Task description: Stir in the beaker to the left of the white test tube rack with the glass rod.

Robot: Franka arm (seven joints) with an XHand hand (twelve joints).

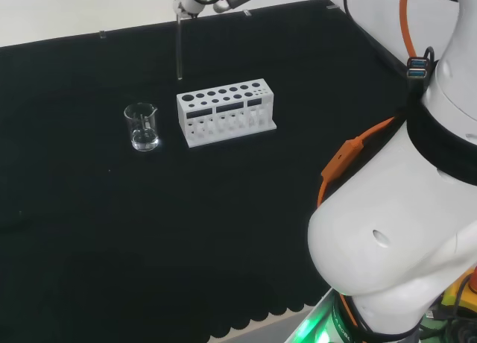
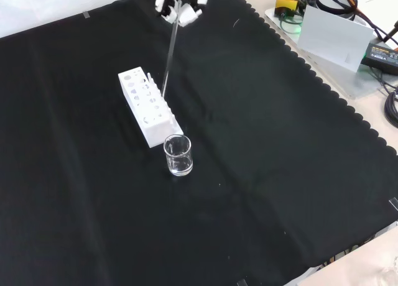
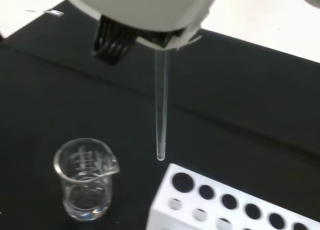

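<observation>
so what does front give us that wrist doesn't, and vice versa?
Front alone: the whole black cloth with its scalloped edge, gear on the bench beyond that edge, the full white test tube rack, and the hand at the view's top, fingers closed on the glass rod.

Wrist alone: the rod's rounded tip up close, hanging clear above the cloth beside the rack's end, and the printed marks on the beaker.

Both: rod, rack and beaker, with the rod not yet in the beaker.
</observation>
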